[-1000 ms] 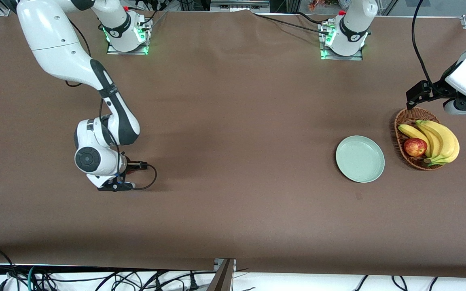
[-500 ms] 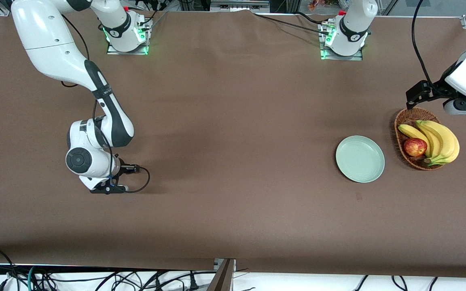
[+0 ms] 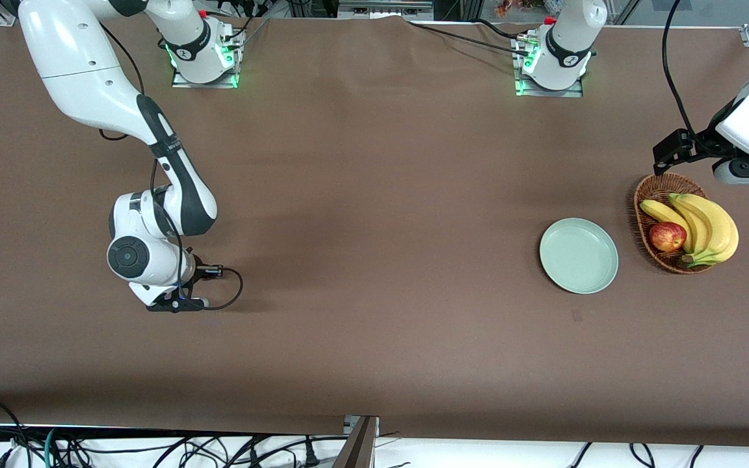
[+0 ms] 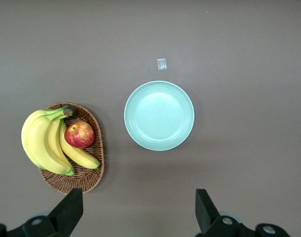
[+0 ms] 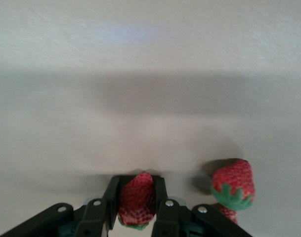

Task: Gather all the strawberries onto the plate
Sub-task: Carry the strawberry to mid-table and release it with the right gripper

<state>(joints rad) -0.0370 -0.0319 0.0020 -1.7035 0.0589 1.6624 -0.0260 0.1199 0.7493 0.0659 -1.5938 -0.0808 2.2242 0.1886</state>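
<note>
My right gripper (image 5: 136, 197) is shut on a red strawberry (image 5: 136, 200), low over the table at the right arm's end. A second strawberry (image 5: 233, 183) with a green leafy top lies on the table close beside it, with a bit of red (image 5: 228, 213) showing right by it. In the front view my right gripper (image 3: 176, 300) sits under its wrist and hides the berries. The mint-green plate (image 3: 578, 255) lies bare toward the left arm's end and also shows in the left wrist view (image 4: 159, 115). My left gripper (image 4: 138, 217) is open, high over the table beside the plate, and waits.
A brown wicker basket (image 3: 647, 221) with bananas (image 3: 706, 224) and a red-yellow apple (image 3: 667, 236) stands beside the plate, toward the left arm's end. A small scrap of tape (image 3: 576, 316) lies nearer the camera than the plate. Brown table cloth stretches between the right gripper and the plate.
My right gripper has shifted a little toward the right arm's end of the table. The left arm has not moved.
</note>
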